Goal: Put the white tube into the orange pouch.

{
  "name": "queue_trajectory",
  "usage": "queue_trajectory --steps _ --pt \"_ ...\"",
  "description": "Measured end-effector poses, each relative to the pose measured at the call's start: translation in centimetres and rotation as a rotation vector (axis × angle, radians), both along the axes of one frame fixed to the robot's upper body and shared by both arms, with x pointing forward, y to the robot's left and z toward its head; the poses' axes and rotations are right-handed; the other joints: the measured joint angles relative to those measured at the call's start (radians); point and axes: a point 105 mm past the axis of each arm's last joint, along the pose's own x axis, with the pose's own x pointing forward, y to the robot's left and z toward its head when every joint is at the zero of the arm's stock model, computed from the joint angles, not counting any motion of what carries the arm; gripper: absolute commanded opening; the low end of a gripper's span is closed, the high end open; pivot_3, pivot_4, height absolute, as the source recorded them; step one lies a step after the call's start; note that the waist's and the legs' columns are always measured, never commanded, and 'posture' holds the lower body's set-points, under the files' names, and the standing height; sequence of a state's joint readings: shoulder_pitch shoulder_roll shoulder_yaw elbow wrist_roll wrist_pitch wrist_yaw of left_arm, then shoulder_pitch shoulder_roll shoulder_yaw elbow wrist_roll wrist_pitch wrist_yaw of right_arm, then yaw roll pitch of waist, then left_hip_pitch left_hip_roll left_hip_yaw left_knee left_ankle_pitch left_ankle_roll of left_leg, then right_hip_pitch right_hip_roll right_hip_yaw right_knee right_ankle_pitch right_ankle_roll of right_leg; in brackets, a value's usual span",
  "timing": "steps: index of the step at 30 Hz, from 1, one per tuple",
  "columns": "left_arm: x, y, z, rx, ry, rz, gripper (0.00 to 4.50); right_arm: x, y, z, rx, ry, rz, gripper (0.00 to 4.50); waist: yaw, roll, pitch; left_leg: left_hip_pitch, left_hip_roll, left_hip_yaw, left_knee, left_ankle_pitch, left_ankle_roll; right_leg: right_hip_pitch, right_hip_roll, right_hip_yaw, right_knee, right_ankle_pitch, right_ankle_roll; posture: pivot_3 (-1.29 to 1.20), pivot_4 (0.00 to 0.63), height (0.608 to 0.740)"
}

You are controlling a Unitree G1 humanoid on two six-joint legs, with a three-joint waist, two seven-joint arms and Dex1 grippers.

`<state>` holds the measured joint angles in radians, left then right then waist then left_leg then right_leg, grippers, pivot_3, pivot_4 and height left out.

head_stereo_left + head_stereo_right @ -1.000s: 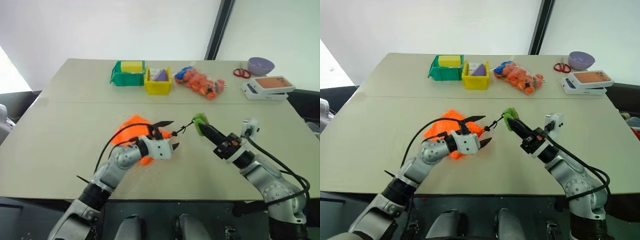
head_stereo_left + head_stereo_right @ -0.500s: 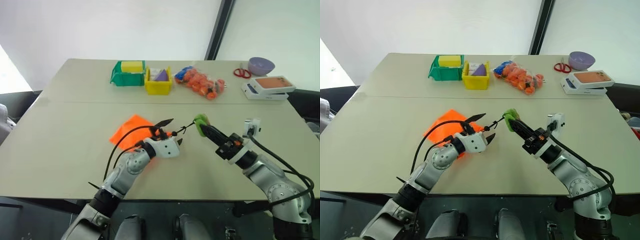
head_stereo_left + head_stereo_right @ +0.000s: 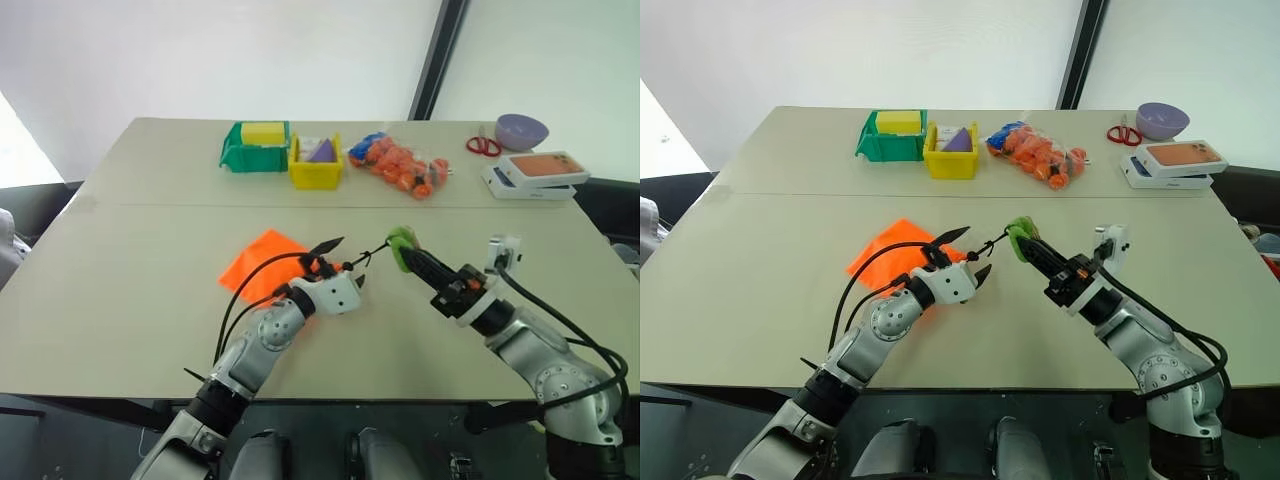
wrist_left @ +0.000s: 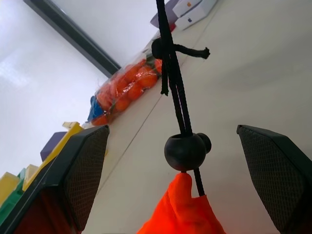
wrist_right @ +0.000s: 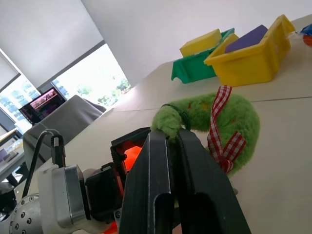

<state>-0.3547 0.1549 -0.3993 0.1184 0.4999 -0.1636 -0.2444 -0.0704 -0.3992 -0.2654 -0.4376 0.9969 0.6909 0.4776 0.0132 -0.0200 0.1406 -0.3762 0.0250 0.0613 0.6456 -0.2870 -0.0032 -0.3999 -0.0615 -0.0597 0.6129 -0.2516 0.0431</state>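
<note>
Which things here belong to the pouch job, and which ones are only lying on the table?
Job:
orange pouch
black cord
green wreath-shaped charm at the cord's end, pinched by the right gripper
open left gripper

Lying about:
green bin
yellow bin
clear bag of orange pieces
scissors
purple bowl
white boxes

Soft orange pouch cloth, fuzzy green wreath, matt table.

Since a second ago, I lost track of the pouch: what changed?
The orange pouch, bunched up at the open left gripper a second ago, now lies flatter on the table. The left forearm swung toward the table's middle. The right gripper stays shut on the green fuzzy charm of the black cord; bins and bag are unchanged.
</note>
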Motion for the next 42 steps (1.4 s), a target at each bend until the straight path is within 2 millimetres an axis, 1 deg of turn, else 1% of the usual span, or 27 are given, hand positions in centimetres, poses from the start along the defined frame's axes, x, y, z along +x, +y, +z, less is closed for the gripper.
queue_trajectory --steps 1,2,3,5,8,17,19,21,22,30,34,37,42 --pt "0.0 0.0 0.0 -0.001 -0.001 0.001 3.67 0.0 0.1 0.0 0.0 0.002 0.004 0.0 0.0 0.0 0.0 0.0 0.0 0.0 0.0 0.0 0.0 0.0 0.0 0.0 0.0 0.0 0.0 0.0 0.15 0.74" --pt "0.0 0.0 0.0 -0.001 -0.001 0.001 3.2 0.0 0.2 -0.1 -0.001 0.003 0.007 0.0 0.0 0.0 0.0 0.0 0.0 0.0 0.0 0.0 0.0 0.0 0.0 0.0 0.0 0.0 0.0 0.0 0.15 0.74" --pt "0.0 0.0 0.0 -0.001 0.0 0.001 2.61 0.0 0.2 -0.1 -0.001 0.003 0.008 0.0 0.0 0.0 0.0 0.0 0.0 0.0 0.0 0.0 0.0 0.0 0.0 0.0 0.0 0.0 0.0 0.0 0.15 0.74" --pt "0.0 -0.1 -0.2 0.001 0.003 0.0 1.66 0.0 0.2 -0.1 -0.001 0.003 0.008 0.0 0.0 0.0 0.0 0.0 0.0 0.0 0.0 0.0 0.0 0.0 0.0 0.0 0.0 0.0 0.0 0.0 0.15 0.74" --pt "0.0 -0.2 -0.5 0.005 0.012 -0.001 1.66 0.0 0.3 -0.1 -0.002 0.005 0.01 0.0 0.0 0.0 0.0 0.0 0.0 0.0 0.0 0.0 0.0 0.0 0.0 0.0 0.0 0.0 0.0 0.0 0.15 0.74" --pt "0.1 -0.1 -0.3 0.001 0.001 0.006 1.66 0.1 0.4 0.2 -0.003 -0.006 0.015 0.0 0.0 0.0 0.0 -0.002 0.0 0.0 -0.001 0.0 0.0 -0.002 0.0 0.0 0.0 -0.001 -0.001 0.0 0.15 0.74" --pt "0.1 -0.1 -0.3 0.0 -0.002 0.007 1.13 0.1 0.4 0.2 -0.003 -0.006 0.015 0.0 0.0 0.0 0.0 -0.002 0.0 0.0 -0.001 0.0 0.0 -0.002 0.0 0.0 0.0 -0.001 -0.001 0.0 0.15 0.74" --pt "0.1 -0.2 -0.2 0.0 -0.005 0.005 0.34 0.1 0.4 0.2 -0.003 -0.006 0.015 0.0 0.0 0.0 0.0 -0.003 0.0 0.0 -0.001 0.0 0.0 -0.004 0.0 0.0 0.0 -0.001 -0.001 0.0 0.15 0.74" --pt "0.1 -0.2 -0.2 0.001 -0.006 0.004 0.25 0.1 0.5 0.2 -0.004 -0.007 0.015 0.0 0.0 0.0 0.0 -0.004 0.0 0.0 -0.001 0.0 0.0 -0.004 0.0 0.0 0.0 -0.001 -0.001 0.0 0.15 0.74" --pt "0.2 -0.1 -0.3 0.008 -0.005 0.008 0.25 0.1 0.6 0.2 -0.005 -0.006 0.021 0.0 0.0 0.0 0.0 -0.005 0.0 0.0 -0.001 0.0 0.0 -0.005 0.0 0.0 -0.001 -0.001 -0.001 0.0 0.15 0.74" --pt "0.3 0.3 -0.5 0.024 -0.002 0.015 0.25 0.1 0.6 0.1 -0.009 -0.007 0.019 0.0 0.0 0.0 0.0 -0.005 0.0 0.0 -0.001 0.0 0.0 -0.005 0.0 0.0 -0.001 -0.001 -0.001 0.0 0.15 0.74" --pt "0.3 0.5 -0.7 0.007 0.033 0.004 0.25 0.2 0.6 0.1 -0.013 -0.008 0.014 0.0 0.0 0.0 0.0 -0.005 0.0 0.0 -0.001 0.0 0.0 -0.005 0.0 0.0 -0.001 -0.001 -0.002 0.0 0.15 0.74" --pt "-0.3 1.0 -2.0 -0.029 0.137 -0.015 0.25 0.3 0.5 0.2 -0.018 -0.016 0.007 0.0 -0.001 0.0 0.0 -0.005 0.001 0.0 -0.001 0.0 0.0 -0.006 0.0 0.0 -0.001 -0.001 -0.002 0.0 0.15 0.74"
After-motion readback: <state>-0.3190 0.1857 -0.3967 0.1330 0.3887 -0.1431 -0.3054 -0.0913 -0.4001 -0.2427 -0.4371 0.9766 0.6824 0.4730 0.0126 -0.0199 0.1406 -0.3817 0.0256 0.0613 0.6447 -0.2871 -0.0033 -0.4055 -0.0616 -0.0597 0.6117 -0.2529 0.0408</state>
